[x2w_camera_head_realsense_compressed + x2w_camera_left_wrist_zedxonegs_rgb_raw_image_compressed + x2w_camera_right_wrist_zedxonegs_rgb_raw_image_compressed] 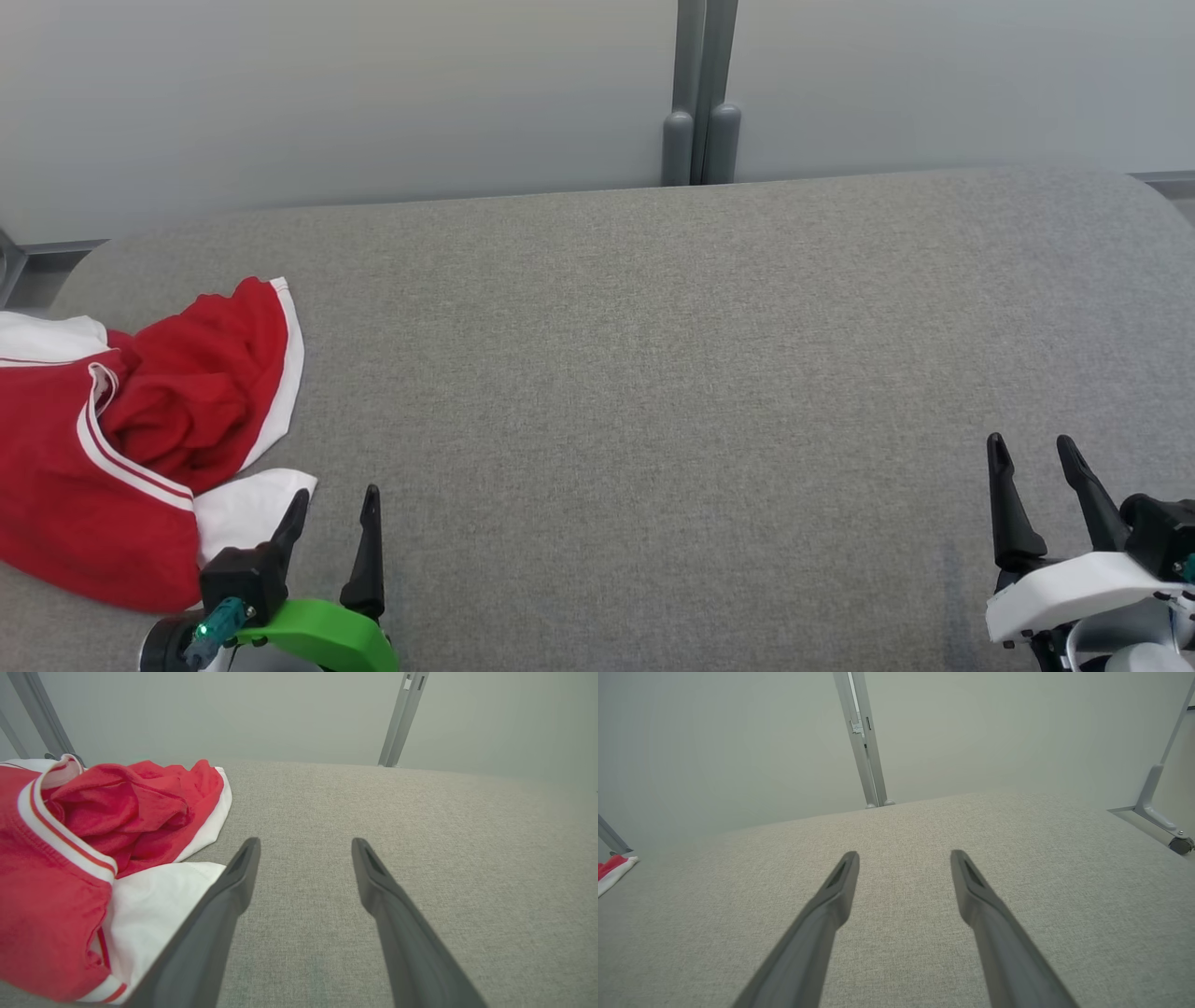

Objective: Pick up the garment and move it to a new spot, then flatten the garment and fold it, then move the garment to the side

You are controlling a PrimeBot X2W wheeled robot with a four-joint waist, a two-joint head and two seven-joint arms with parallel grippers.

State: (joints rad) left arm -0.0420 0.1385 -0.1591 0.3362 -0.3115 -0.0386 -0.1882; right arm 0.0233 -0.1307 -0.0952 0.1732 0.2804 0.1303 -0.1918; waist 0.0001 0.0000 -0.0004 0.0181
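A crumpled red garment (140, 420) with white trim and white sleeves lies bunched at the far left of the grey fabric surface (653, 373). My left gripper (336, 495) stands open at the lower left, just right of the garment's white sleeve, with nothing between its fingers. In the left wrist view the garment (93, 835) fills the left side and the left gripper (306, 842) points past its edge. My right gripper (1032, 443) is open at the lower right, far from the garment. The right wrist view has the right gripper (904, 854) over bare fabric and a corner of the garment (612, 870) at far left.
A pale wall with a grey upright post (700, 103) runs behind the surface. The surface's rounded back edge curves down at both ends. A metal frame leg with a caster (1164, 821) stands off the right side.
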